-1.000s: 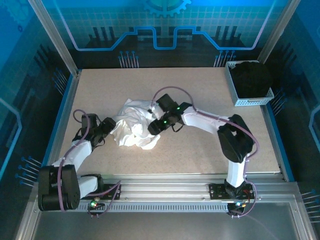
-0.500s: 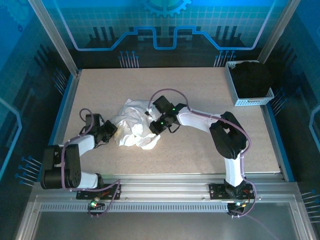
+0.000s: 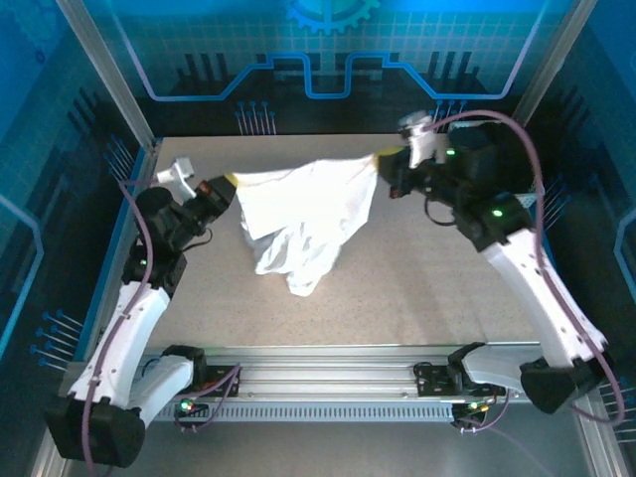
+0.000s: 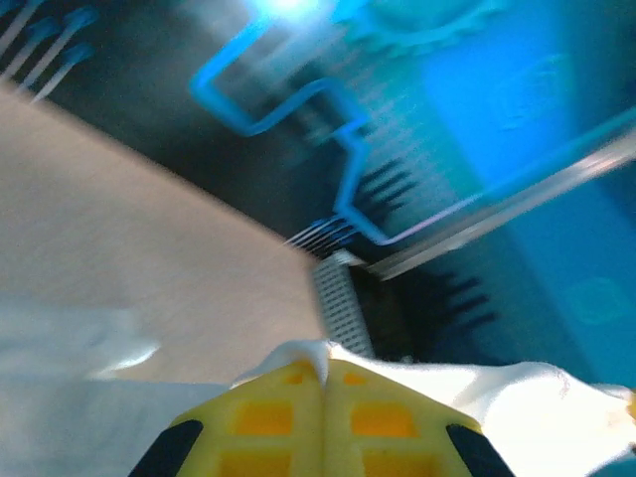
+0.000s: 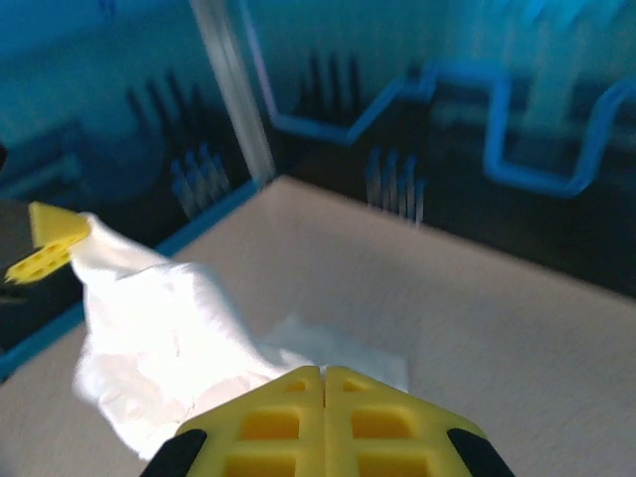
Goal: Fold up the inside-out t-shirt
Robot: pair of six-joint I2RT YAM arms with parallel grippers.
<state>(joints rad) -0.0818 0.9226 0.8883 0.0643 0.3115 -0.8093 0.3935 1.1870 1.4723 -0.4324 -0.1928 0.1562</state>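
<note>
The inside-out t-shirt [image 3: 303,214] is white and hangs stretched between my two grippers above the middle of the table. Its lower bunch [image 3: 298,270] droops to the table top. My left gripper [image 3: 227,182] is shut on the shirt's left top edge. In the left wrist view, a white fold [image 4: 298,353] is pinched between the yellow fingertips of the left gripper [image 4: 323,366]. My right gripper [image 3: 381,159] is shut on the right top edge. The right wrist view has the right gripper [image 5: 323,374] closed, with the cloth [image 5: 169,318] running off to the left.
A white basket [image 3: 502,202] stands at the table's back right corner with a black garment [image 3: 500,154] in it. Metal frame posts and blue walls close in the table at the back, left and right. The tan table top [image 3: 427,278] is bare to the right of the shirt.
Both grippers shut on the crumpled shirt on the table, then rose and moved apart toward the back, pulling the cloth up and spreading it out.
</note>
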